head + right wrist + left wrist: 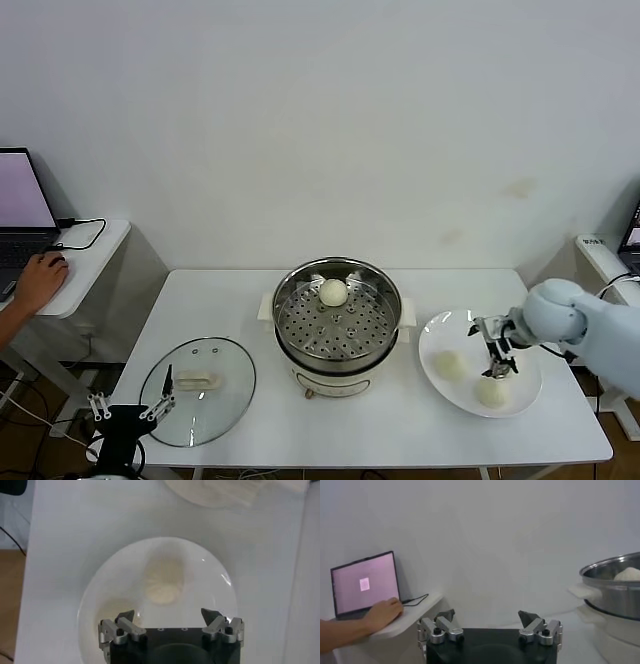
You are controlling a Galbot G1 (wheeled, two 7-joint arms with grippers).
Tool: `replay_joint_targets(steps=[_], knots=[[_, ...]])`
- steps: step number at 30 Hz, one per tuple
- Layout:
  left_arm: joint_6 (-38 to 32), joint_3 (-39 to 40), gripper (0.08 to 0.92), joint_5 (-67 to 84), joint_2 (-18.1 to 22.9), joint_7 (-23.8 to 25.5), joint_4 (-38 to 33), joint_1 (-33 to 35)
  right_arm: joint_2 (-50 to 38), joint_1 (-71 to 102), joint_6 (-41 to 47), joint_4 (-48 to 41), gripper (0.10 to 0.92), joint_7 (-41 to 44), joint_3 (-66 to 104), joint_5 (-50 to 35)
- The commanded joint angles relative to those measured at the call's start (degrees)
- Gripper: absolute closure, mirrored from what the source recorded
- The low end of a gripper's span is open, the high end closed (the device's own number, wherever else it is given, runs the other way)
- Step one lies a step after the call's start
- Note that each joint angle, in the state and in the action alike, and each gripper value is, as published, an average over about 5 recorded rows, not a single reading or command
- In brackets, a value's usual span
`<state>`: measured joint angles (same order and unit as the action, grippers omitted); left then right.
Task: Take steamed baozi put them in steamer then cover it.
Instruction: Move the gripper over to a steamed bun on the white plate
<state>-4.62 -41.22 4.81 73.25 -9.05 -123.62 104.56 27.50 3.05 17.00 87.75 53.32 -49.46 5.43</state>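
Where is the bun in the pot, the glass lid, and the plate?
bun in the steamer [332,292]: head view, middle of its top.
glass lid [225,385]: head view, clear glass beside its handle.
white plate [520,388]: head view, bare rim nearest the table's front edge.

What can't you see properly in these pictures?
- The round shiny steel steamer is cut off by the left wrist view's edge; only the top of the cream-white bun inside shows over its rim.
- In the right wrist view, one cream-white bun on the flat white plate sits partly behind the open right gripper.
- In the head view, the open left gripper reaches the bottom edge, which cuts its arm off.
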Motion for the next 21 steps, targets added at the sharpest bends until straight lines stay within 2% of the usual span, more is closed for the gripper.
replay_joint_targets(steps=[1,18,21], knots=[[0.0,-0.2,0.177,-0.1,0.1,0.0,0.1,0.0,3.9,5.6,-0.2,-4.4,0.202,-0.6,4.1,1.3],[-0.1,-0.2,0.177,-0.1,0.6,0.0,0.3,0.3,8.6,8.2,-0.7,-7.7,0.204,-1.8,6.7,2.5],[-0.1,-0.3,0.177,-0.1,0.7,0.0,0.3,0.3,8.5,8.2,-0.5,-7.6,0.248,-1.6,6.6,2.7]])
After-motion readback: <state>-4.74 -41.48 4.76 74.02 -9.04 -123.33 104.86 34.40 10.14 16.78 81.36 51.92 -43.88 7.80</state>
